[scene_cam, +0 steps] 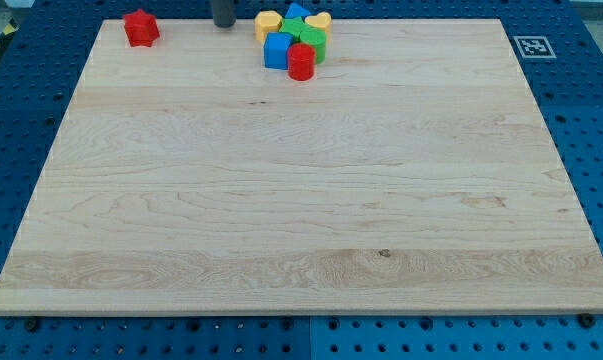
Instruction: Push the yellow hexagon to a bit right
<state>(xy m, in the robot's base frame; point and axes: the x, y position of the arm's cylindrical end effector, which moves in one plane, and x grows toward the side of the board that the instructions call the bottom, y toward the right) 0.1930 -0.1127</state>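
Observation:
The yellow hexagon (268,23) sits at the top edge of the wooden board (301,200), at the left side of a tight cluster of blocks. My tip (224,24) is just to the view's left of the yellow hexagon, a small gap apart. The cluster also holds a blue block (277,50), a red cylinder (301,62), two green blocks (310,41), a second blue block (296,12) and a yellow block (319,22) at its right.
A red block (140,28) stands alone at the top left of the board. A fiducial marker (532,46) is fixed off the board's top right corner. Blue pegboard surrounds the board.

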